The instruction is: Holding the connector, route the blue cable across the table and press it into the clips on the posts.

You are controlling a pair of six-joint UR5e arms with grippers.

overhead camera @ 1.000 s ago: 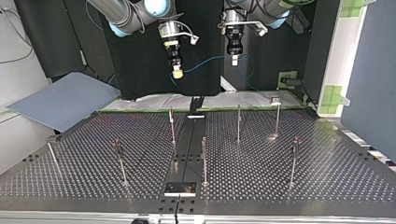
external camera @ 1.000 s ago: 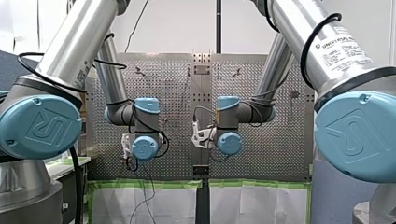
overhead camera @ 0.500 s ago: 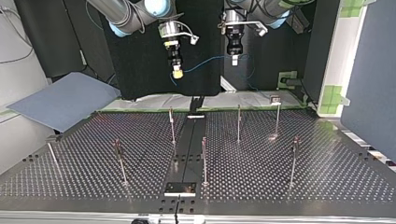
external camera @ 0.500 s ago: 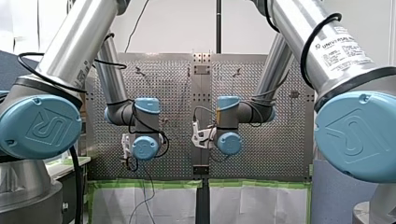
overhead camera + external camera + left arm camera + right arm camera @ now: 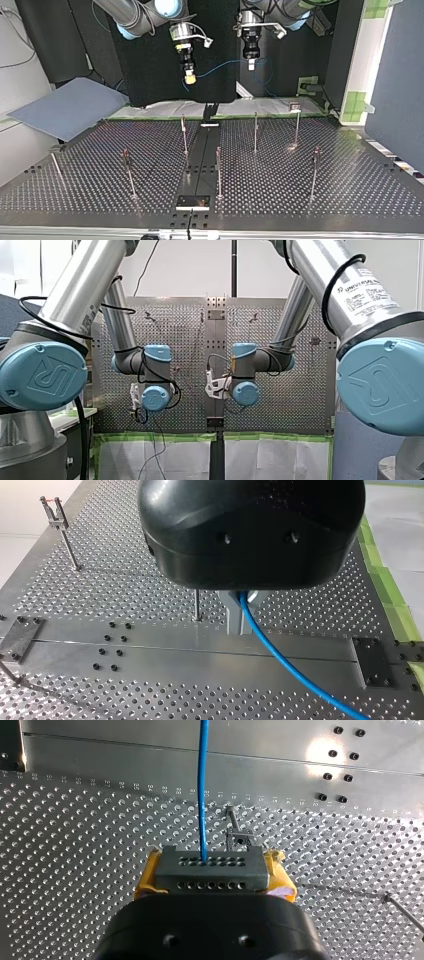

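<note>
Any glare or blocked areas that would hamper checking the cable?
Right wrist view: a bright glare spot on the perforated metal table, clear of the blue cable and grey connector. Top view: a reflection at one thin metal post's foot. Left wrist view: my left gripper's black body blocks much of the table.

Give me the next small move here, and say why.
Probably lower the blue cable toward the posts: it hangs between my right gripper, clamped on the connector, and my left gripper, well above the table, and no post holds it yet.
</note>
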